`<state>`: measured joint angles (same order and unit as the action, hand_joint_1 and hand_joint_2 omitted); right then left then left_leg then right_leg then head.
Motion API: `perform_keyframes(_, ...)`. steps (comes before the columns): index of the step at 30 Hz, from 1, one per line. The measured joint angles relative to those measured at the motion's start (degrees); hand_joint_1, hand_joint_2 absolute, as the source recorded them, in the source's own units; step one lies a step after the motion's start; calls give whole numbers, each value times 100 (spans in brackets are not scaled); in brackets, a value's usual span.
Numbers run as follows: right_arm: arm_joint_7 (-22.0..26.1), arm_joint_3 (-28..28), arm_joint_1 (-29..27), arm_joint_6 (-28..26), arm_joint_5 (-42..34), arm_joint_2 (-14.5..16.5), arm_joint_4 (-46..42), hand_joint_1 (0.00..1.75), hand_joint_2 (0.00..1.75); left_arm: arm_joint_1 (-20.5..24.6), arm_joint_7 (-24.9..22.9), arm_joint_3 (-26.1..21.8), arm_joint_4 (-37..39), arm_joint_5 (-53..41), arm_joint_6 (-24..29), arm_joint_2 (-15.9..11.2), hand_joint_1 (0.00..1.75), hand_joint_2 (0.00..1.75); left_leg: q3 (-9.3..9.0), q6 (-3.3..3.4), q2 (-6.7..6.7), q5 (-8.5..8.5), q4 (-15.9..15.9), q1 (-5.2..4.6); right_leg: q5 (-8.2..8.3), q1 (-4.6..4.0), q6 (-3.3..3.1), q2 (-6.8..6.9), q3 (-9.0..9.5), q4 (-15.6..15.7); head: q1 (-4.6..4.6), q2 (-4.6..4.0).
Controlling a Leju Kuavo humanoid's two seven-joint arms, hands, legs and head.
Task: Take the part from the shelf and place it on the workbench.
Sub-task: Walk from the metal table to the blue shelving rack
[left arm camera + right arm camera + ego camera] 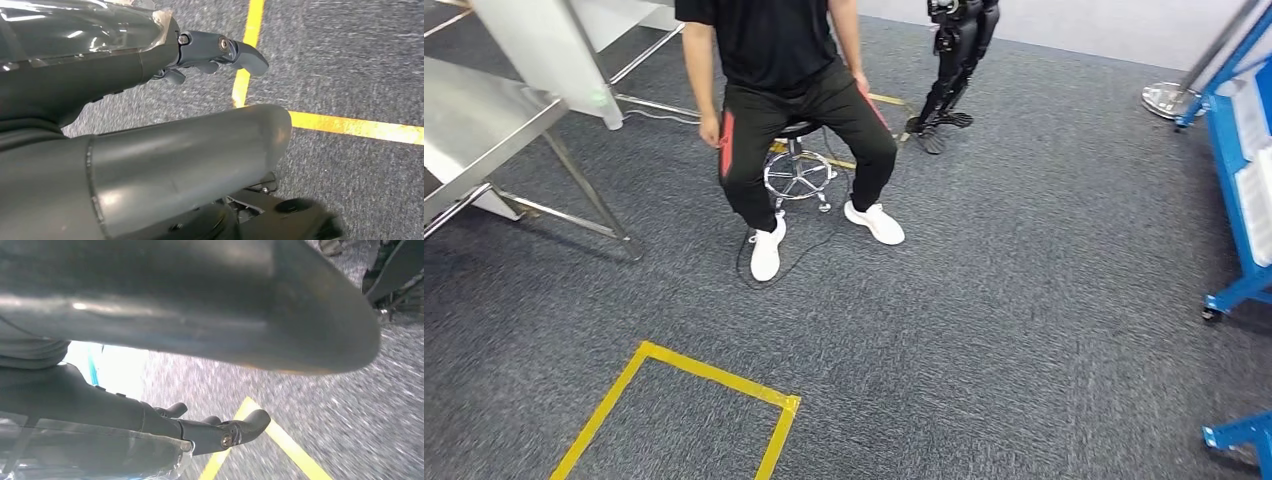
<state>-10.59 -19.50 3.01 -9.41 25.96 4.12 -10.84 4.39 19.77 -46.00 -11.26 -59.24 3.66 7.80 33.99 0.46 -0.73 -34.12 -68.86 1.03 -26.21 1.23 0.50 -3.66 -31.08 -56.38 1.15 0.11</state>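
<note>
The steel workbench (474,120) stands at the far left of the head view, and the blue shelf (1249,170) is at the right edge. I see no part on either. My left hand (125,75) hangs over the grey carpet, its dark fingers (245,52) stretched out and apart from the thick thumb (200,160), with nothing in it. My right hand (75,400) hangs the same way, fingers (245,425) extended above a yellow tape line and holding nothing.
A person (794,80) in black sits on a wheeled stool (796,170) straight ahead, feet on the carpet. A yellow tape square (694,400) marks the floor near me. Black robot legs (954,60) and a round stand base (1169,98) are farther back.
</note>
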Motion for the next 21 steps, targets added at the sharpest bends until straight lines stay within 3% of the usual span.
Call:
perform_keyframes(2, 116, -30, 3, 15, 141, 54, 0, 0, 0, 31, -80, 23, 0, 83, -46, -70, 0, 0, -325, 24, -287, 354, 744, 34, -2, -21, 20, -161, -30, -57, -2, 0)
perform_keyframes(4, 258, -20, 18, 66, 358, 81, 0, 0, 0, 37, -124, 8, 0, 235, -37, -127, 0, 0, -433, 50, -455, 433, 1052, 29, 19, -30, 90, -302, -116, -101, -2, 0)
perform_keyframes(6, 331, 17, 11, 129, 563, 80, 0, 0, 0, 33, -143, -57, -1, 398, 25, -152, 0, 0, -427, 117, -329, 464, 1087, -3, 58, -16, 183, -404, -208, -108, -2, 0)
perform_keyframes(7, 342, 40, 5, 155, 634, 71, 0, 0, 0, 30, -147, -100, -1, 459, 61, -155, 0, 0, -430, 168, -258, 496, 1119, -10, 43, -18, 206, -340, -260, -153, -3, 0)
perform_keyframes(8, 342, 59, 4, 172, 664, 62, 0, 0, 0, 26, -147, -137, -2, 493, 92, -156, 0, 0, -432, 221, -175, 529, 1152, -10, -36, -21, 207, -198, -357, -305, 8, 0)
perform_keyframes(10, 346, 77, 22, 185, 656, 43, 0, 0, 0, 3, -139, -194, -2, 516, 127, -155, 0, 0, -422, 278, 5, 563, 1185, -17, -339, -30, 178, 148, -683, -937, 30, 0)
perform_keyframes(12, 360, 79, 34, 187, 615, 23, 0, 0, 0, -28, -131, -229, -2, 518, 136, -153, 0, 0, -406, 285, 208, 564, 1183, -28, -594, -21, 199, 272, -1000, -1632, 40, 0)
perform_keyframes(13, 367, 79, 28, 187, 603, 10, 0, 0, 0, -37, -129, -240, -2, 518, 136, -151, 0, 0, -401, 281, 300, 562, 1182, -28, -609, -8, 239, 295, -1024, -1737, 40, 0)
perform_keyframes(14, 370, 79, 18, 187, 595, -4, 0, 0, 0, -40, -128, -247, -2, 518, 136, -149, 0, 0, -403, 274, 383, 559, 1182, -24, -542, 9, 292, 323, -925, -1604, 42, 0)
perform_keyframes(16, 375, 79, 9, 187, 600, -29, 0, 0, 0, -39, -128, -257, -3, 517, 137, -147, 0, 0, -420, 232, 523, 544, 1177, -19, -299, 51, 388, 502, -454, -812, 44, 0)
perform_keyframes(17, 376, 79, 19, 187, 615, -37, 0, 0, 0, -39, -125, -262, -3, 517, 139, -148, 0, 0, -432, 193, 587, 526, 1172, -26, -193, 44, 401, 619, -235, -438, 45, 0)
perform_keyframes(19, 376, 79, 38, 187, 648, -43, 0, 0, 0, -34, -119, -269, -4, 517, 145, -153, 0, 0, -462, 105, 698, 500, 1163, -45, -92, 10, 336, 738, -49, -83, 29, 0)
perform_keyframes(21, 376, 79, 30, 185, 663, -56, 0, 0, 0, -13, -127, -272, -4, 502, 158, -144, 0, 0, -492, 27, 780, 490, 1173, -25, -62, -11, 231, 620, -87, -84, 11, 0)
